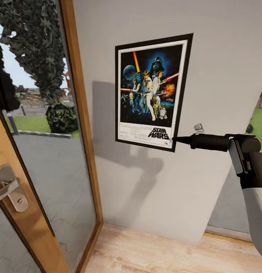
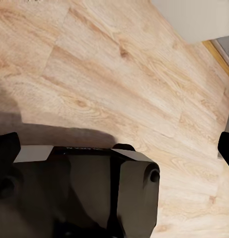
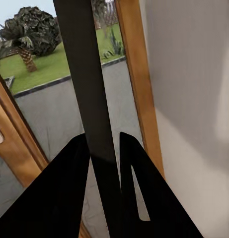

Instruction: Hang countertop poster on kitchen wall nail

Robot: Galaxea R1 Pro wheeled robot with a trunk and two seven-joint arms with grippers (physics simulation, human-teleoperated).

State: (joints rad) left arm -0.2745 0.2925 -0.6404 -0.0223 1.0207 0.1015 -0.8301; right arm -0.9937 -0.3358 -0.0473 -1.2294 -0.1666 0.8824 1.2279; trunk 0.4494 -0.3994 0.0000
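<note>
Nearest, in the left wrist view, the robot's own dark base stands on a light wood plank floor (image 2: 119, 74). One dark fingertip shows at each side edge of that view, well apart, so the fingers stand wide with nothing between them.

Next, in the head view, one arm enters from the right edge: a grey forearm and black wrist ending in the right gripper (image 1: 175, 139). Its tip meets the lower right corner of the poster (image 1: 151, 93). In the right wrist view the right gripper (image 3: 104, 144) shows two black fingers (image 3: 69, 188) closed narrowly on the poster's (image 3: 87, 84) black frame, seen edge-on as one dark strip running between them.

One poster is present. It is held clear of the grey wall (image 1: 206, 76), slightly tilted, with black frame, white inner border, coloured figures on dark blue and "STAR WARS" lettering at the bottom. Its shadow falls on the wall to the left and below.

One small grey wall nail (image 1: 198, 127) projects from the wall just right of the poster's lower right corner, apart from the frame, directly above the gripper.

At left stands one wood-framed glass door (image 1: 79, 113), with one metal handle (image 1: 9, 187) on the nearer leaf. Beyond the glass: paving, lawn, one dark shrub (image 1: 61, 118) and one ivy-covered mass (image 1: 34, 41).
</note>
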